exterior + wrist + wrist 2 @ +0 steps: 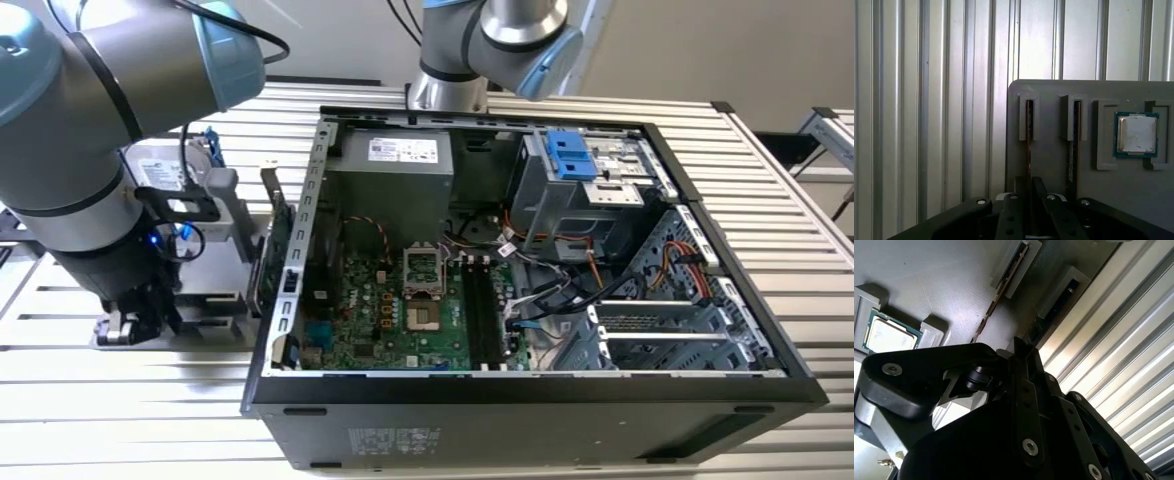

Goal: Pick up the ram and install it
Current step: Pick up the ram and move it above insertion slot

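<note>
**Ram between open fingers in its tray slot**

Exterior view: the arm (80,150) is seen reaching down on the exterior view's left, with the gripper (127,328) lowered onto a grey tray (207,300) on the ribbed desk (134,420). An open computer case (534,400) is stood just beside the tray, on the far side from the gripper, and its green board (400,300) is exposed.

Second wrist view: the gripper (1023,347) is open at the end of the ram (1038,329), which is held on edge in the slot nearest the tray's (944,280) rim, next to the desk (1114,350) ribs. A second stick (999,295) is lodged in the neighbouring slot, just beside the gripper. A processor (891,334) is seated in a pocket further off, beyond that stick.

First wrist view: the ram (1029,145) is seen edge-on, running from its slot straight into the gripper (1029,181), where it is set between the open fingers. The second stick (1072,160) is set parallel alongside, apart from the gripper. The processor (1136,132) is placed beyond it on the tray (1049,87), and the desk (929,100) is shown on the gripper's other side.
</note>
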